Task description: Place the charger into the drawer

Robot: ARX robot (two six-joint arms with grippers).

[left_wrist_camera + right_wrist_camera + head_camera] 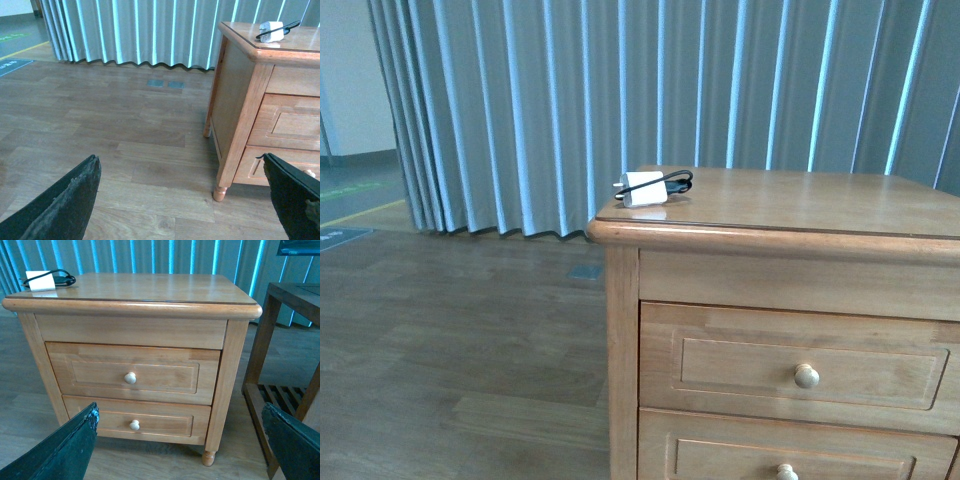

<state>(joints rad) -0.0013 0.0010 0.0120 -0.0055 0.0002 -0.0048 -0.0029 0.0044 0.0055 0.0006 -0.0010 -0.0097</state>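
The charger, a small white block with a black cable looped behind it, lies on the top of the wooden nightstand near its front left corner. It also shows in both wrist views, charger and charger. The drawer is the taller upper one with a round pale knob, and it is shut. My left gripper hangs open over the floor, to the left of the nightstand. In front of the drawers my right gripper is open and low. Neither arm shows in the front view.
Below the drawer sits a shallower drawer, also shut. A dark wooden slatted table stands close to the nightstand's right side. A grey pleated curtain hangs behind. Wooden floor spreads to the left, with two floor plates.
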